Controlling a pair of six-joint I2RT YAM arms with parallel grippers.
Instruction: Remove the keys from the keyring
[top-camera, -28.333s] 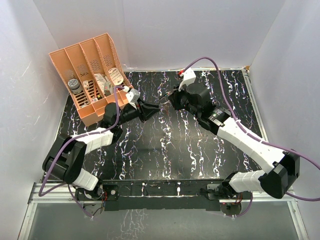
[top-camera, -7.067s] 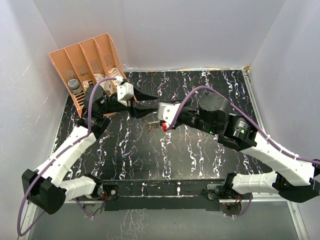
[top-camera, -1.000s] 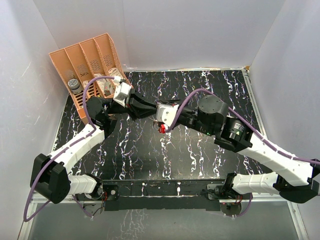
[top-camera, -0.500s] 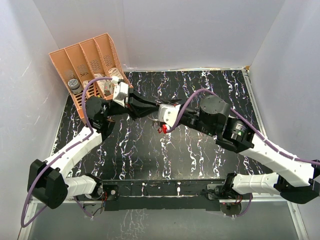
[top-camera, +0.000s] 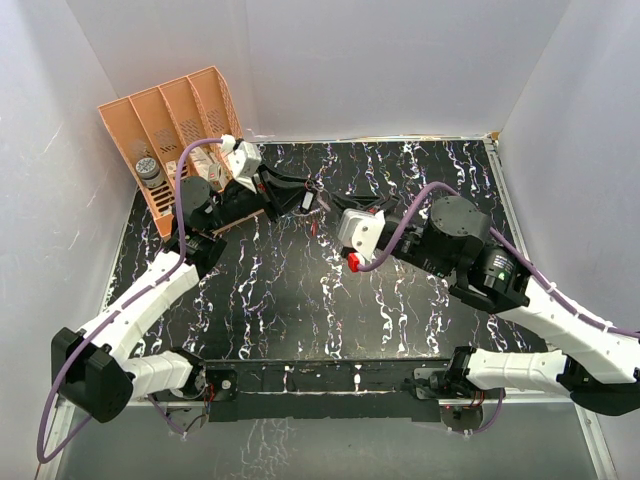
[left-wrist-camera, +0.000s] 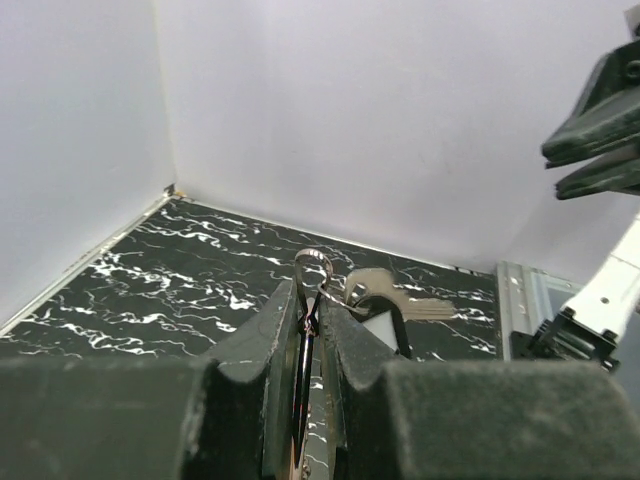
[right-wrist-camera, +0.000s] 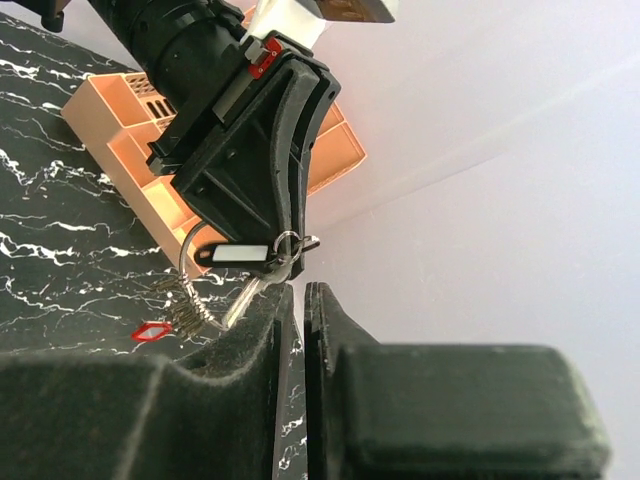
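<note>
My left gripper (top-camera: 306, 199) is raised over the table's back middle, shut on the key bunch. In the left wrist view its jaws (left-wrist-camera: 312, 300) pinch a thin dark piece below the small silvery keyring (left-wrist-camera: 313, 262). A silver key (left-wrist-camera: 388, 292) and a black tag (left-wrist-camera: 388, 328) hang beside it. The right wrist view shows the keyring (right-wrist-camera: 287, 243), the tag (right-wrist-camera: 232, 255), the silver key (right-wrist-camera: 243, 296) and a larger wire loop (right-wrist-camera: 188, 272). A red tag hangs from the bunch. My right gripper (right-wrist-camera: 298, 305) is shut and empty, just short of the bunch.
An orange divided organizer (top-camera: 170, 150) with small items stands at the back left, close behind the left arm; it also shows in the right wrist view (right-wrist-camera: 120, 130). White walls enclose the black marbled table (top-camera: 300, 310) on three sides.
My right gripper has pulled back to the right, away from the left gripper. My left gripper has lifted toward the back with the bunch still in it.
</note>
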